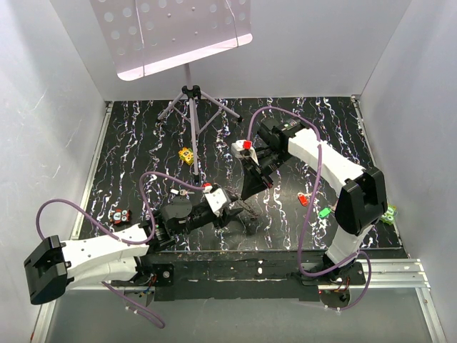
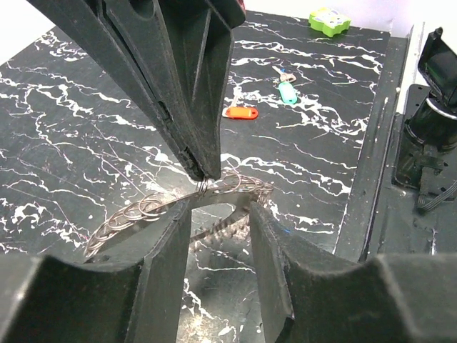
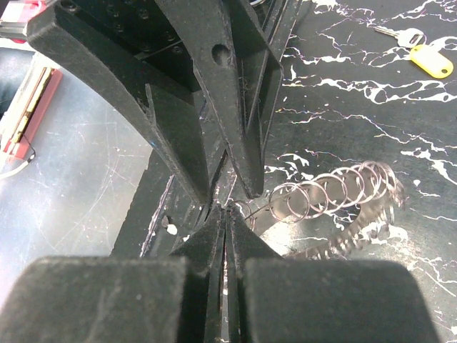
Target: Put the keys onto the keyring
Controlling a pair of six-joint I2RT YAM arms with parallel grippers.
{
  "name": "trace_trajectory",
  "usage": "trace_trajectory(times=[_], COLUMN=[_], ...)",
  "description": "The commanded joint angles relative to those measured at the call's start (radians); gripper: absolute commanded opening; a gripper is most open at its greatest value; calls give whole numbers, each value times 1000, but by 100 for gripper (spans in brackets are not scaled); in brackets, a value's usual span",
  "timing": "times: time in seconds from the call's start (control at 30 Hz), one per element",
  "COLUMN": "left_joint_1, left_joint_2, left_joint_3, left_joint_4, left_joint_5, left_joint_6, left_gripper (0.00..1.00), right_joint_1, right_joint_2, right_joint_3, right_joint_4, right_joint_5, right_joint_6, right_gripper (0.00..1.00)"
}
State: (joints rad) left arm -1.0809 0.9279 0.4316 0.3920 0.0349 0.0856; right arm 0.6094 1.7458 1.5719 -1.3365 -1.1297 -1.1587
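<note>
Right gripper (image 3: pixel 226 211): my jaws are closed to a sliver, pinching one wire ring of the keyring (image 3: pixel 334 189). Left gripper (image 2: pixel 219 209): jaws partly apart. The keyring's chain of linked rings crosses the gap, and I can't tell whether my pads touch it. In the left wrist view the right tips point down from 12 o'clock and meet the chain just above my left fingers. In the top view the keyring hangs in the air between my grippers, well above the table (image 1: pixel 143 143). Loose keys in the left wrist view: red-headed key (image 2: pixel 241 112) and green-headed key (image 2: pixel 286 93), at 1 o'clock of the keyring, well apart from it, flat on the table.
</note>
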Motion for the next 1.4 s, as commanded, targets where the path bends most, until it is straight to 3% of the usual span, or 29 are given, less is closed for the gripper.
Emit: trace_trajectory(times=[0.0, 0.13, 0.9, 1.03, 1.23, 1.37], left_joint_1=[4, 4, 4, 4, 4, 6], left_joint_2=[17, 29, 61, 71, 75, 63], left_joint_3=[16, 22, 32, 39, 45, 39], left_joint_4=[25, 31, 73, 77, 73, 77], left_joint_5=[-20, -62, -61, -43, -38, -43], left_joint_6=[20, 25, 36, 34, 32, 25], left_gripper=[36, 28, 22, 16, 0, 0], right_joint_1=[6, 7, 15, 15, 15, 15], right_joint_2=[-3, 0, 9, 14, 15, 17], right_joint_3=[-4, -4, -6, -4, -4, -3], right_joint_4=[-247, -250, -256, -256, -256, -256], right_joint_5=[-56, -56, -56, -53, -53, -54], right_joint_6=[-24, -27, -30, -32, -30, -27], right_gripper=[1, 1, 1, 1, 1, 1])
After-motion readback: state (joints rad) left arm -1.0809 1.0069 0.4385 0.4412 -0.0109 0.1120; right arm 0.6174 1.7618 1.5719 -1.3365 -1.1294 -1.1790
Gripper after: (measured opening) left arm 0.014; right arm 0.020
